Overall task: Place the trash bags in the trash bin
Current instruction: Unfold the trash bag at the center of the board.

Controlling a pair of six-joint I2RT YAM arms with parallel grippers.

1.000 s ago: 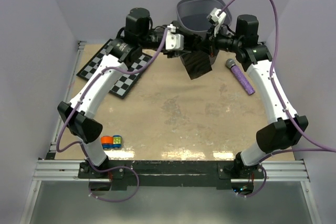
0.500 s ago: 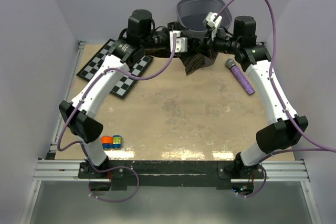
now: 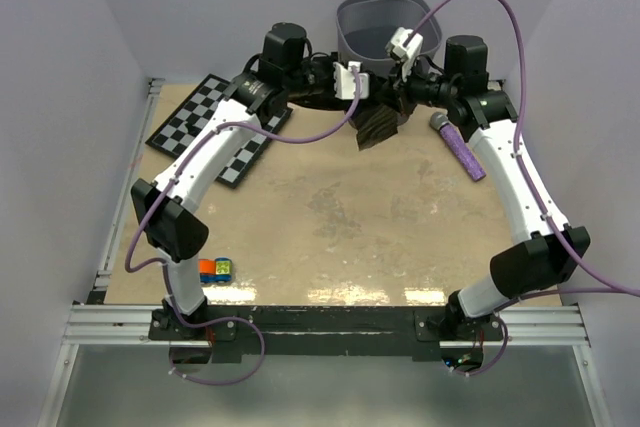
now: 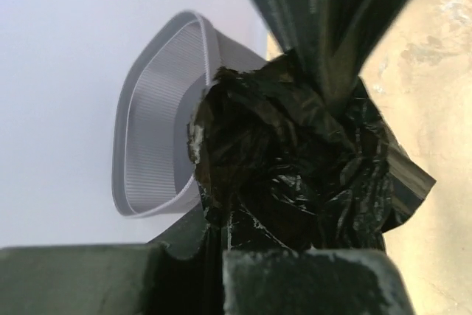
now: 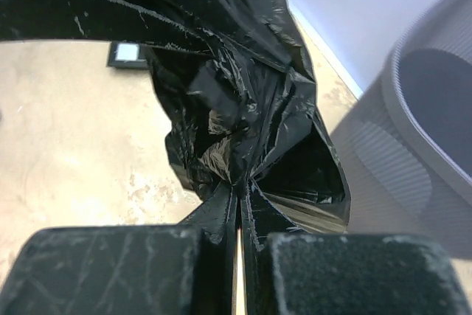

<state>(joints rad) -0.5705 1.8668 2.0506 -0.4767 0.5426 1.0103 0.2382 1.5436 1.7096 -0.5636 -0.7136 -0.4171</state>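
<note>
The bag (image 3: 378, 127) is pinched tight by the left gripper (image 4: 221, 260) and right gripper (image 5: 237, 248), hanging between them just short of the bin (image 3: 346, 25); both should be raised together above the rim ahead before release.

Probably a robotics lab: plain booth walls (image 3: 60, 67), aluminium rail (image 3: 110, 325), checkerboard (image 3: 188, 117).

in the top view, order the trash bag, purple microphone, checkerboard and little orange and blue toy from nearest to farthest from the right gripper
Measured from the right gripper:
1. trash bag, pinched in its jaws, hanging just below it.
2. purple microphone, lying on the table's far right side.
3. checkerboard, across at the far left.
4. orange and blue toy, near the front left edge.
</note>
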